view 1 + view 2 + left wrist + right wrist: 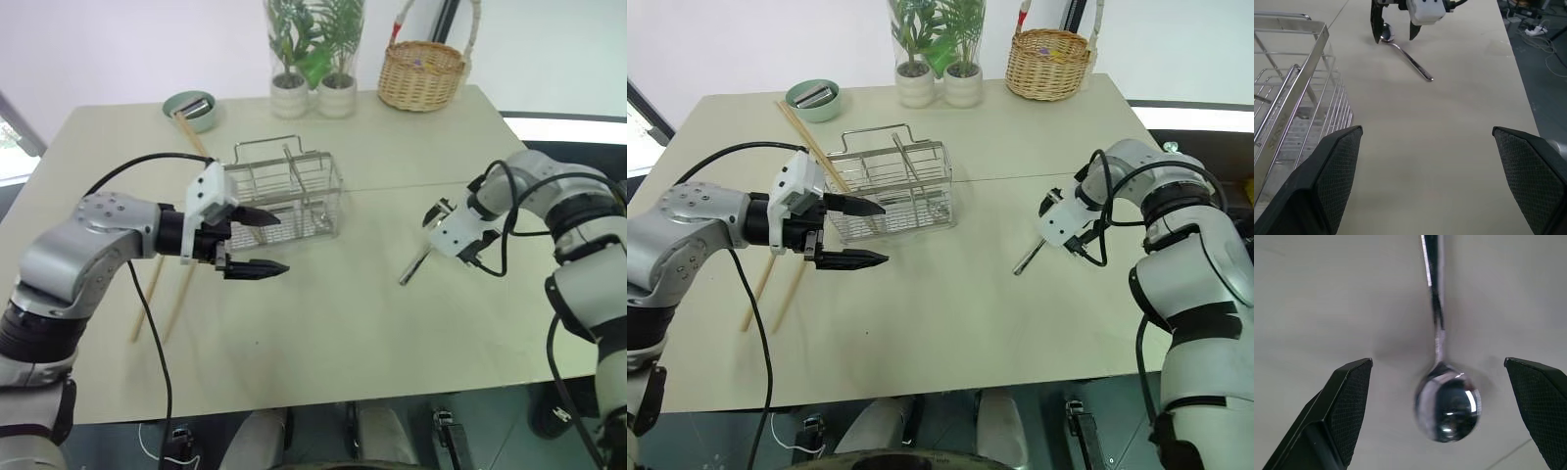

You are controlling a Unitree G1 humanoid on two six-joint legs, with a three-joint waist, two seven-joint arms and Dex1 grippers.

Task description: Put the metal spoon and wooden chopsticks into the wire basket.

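While the right gripper [1437,416] points steeply down at the bench [323,333], its fingers [1339,411] stand wide apart on either side of the metal spoon [1447,404], not touching it. Spoon lies flat on the bench, well right of the wire basket [286,196], handle [413,269] slanting toward the near edge. Left gripper [263,242] hangs just in front of the basket's near left corner, fingers [1327,176] spread open, holding nothing, aimed rightward toward the spoon. Wooden chopsticks [159,294] lie on the bench left of the basket, partly behind the left arm. Green bowl [191,108], two potted plants [313,59] and wicker basket [421,73] sit along the far edge.
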